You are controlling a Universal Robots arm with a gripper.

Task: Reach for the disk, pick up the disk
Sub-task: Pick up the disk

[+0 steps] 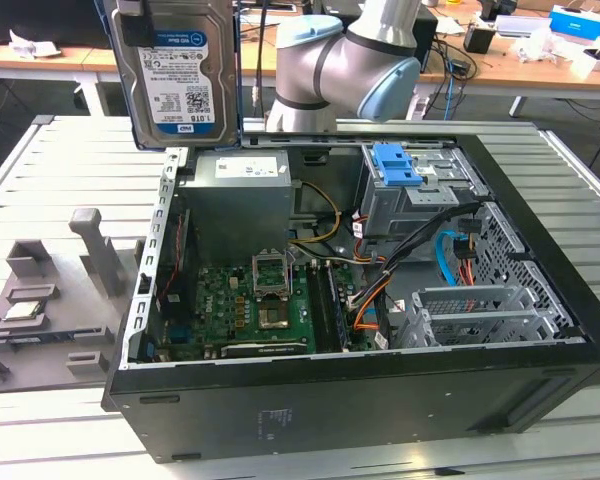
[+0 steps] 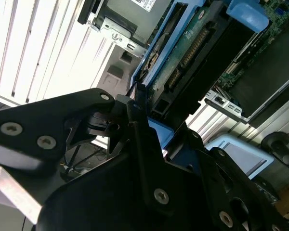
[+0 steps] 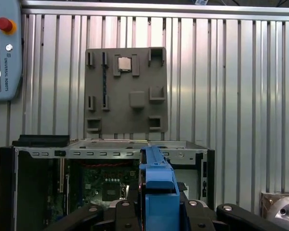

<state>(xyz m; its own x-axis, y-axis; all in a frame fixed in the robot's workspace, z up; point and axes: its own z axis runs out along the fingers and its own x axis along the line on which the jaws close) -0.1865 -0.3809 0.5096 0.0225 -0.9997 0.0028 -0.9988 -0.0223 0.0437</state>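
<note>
The gripper is closed tight on the disk and holds it in the air, well clear of the open computer case that lies directly beneath it. In the first wrist view the black fingers flank one blue plastic side rail of the disk, so they appear to pinch across its thin dimension. That grip suits a flat slab, which offers two broad, hard faces to press on. In the second wrist view the disk juts straight out from the black linkage of the gripper, with its green circuit-board underside and a blue rail showing. In the exterior view its other face is bare silver metal with a white-and-blue label and barcodes, and it hangs upright on edge. Below the gripper, the case holds a green motherboard and a grey perforated drive cage topped by a blue latch. Beyond the case, away from the gripper, a matte grey fixture plate with a small square chip lies on the ribbed metal table.
</note>
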